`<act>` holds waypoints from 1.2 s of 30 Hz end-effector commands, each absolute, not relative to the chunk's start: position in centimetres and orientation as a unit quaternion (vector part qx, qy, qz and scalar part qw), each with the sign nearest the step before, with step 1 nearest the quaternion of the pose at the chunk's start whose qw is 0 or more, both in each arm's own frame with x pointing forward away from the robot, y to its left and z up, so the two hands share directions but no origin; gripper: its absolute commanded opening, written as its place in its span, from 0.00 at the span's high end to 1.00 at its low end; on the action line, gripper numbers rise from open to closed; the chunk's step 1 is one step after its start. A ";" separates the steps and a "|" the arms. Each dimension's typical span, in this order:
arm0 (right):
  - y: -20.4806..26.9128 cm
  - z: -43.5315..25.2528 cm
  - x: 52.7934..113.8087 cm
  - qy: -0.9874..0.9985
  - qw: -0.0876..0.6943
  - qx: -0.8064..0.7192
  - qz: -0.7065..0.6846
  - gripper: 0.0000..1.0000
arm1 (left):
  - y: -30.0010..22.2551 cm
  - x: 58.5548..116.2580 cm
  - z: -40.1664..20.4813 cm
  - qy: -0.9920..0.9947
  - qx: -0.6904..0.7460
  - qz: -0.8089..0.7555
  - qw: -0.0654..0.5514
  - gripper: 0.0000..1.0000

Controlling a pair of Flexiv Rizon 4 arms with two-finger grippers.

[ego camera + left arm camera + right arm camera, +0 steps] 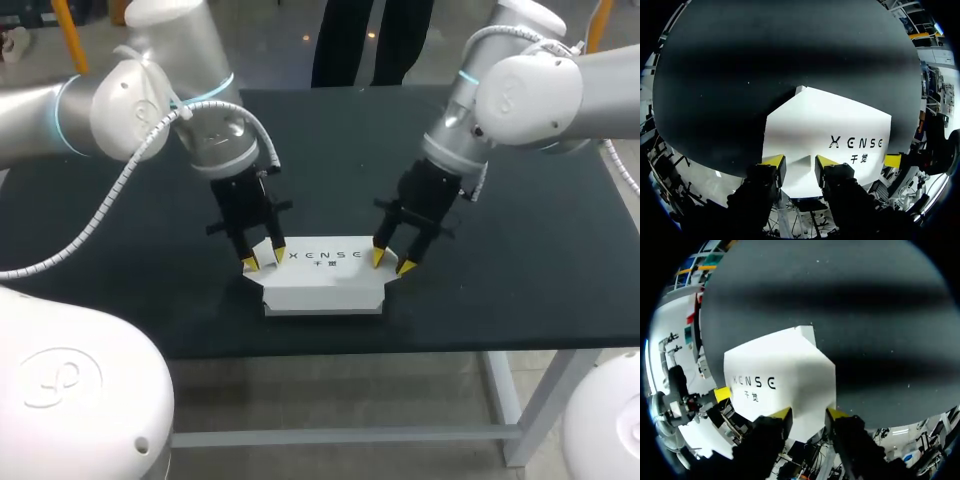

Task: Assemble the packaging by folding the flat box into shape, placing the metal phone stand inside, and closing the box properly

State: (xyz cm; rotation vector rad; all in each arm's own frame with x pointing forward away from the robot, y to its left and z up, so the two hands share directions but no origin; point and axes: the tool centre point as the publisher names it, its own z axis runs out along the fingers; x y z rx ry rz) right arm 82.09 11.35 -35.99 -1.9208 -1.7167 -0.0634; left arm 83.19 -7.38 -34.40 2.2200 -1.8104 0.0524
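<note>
A white box (320,275) with dark lettering on top lies on the black table (120,260), close to its front edge. My left gripper (264,258) points down at the box's left end. In the left wrist view the box (830,125) fills the space ahead, and its tapered end flap lies between the open fingers of the left gripper (799,165). My right gripper (392,262) stands at the right end. In the right wrist view the right gripper (808,415) is open astride the matching flap of the box (775,365). The table's metal stand shows in the head view.
Bare black tabletop stretches left, right and behind the box. The table's front edge (330,347) runs just beyond the box's near side. Each wrist view catches a yellow fingertip of the other arm (892,160) (722,393) at the far end of the box.
</note>
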 end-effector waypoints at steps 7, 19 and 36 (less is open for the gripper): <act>11.3 -36.0 82.1 -0.640 0.280 -0.715 -0.024 0.54 | -7.4 83.2 -34.3 -0.626 0.768 0.016 0.135 0.57; 11.2 -36.1 82.1 -0.639 0.281 -0.715 -0.027 0.57 | -7.3 83.0 -34.4 -0.623 0.770 0.021 0.136 0.78; 11.4 -36.7 82.2 -0.641 0.280 -0.714 -0.030 0.55 | -6.8 82.2 -35.2 -0.627 0.768 0.024 0.127 0.62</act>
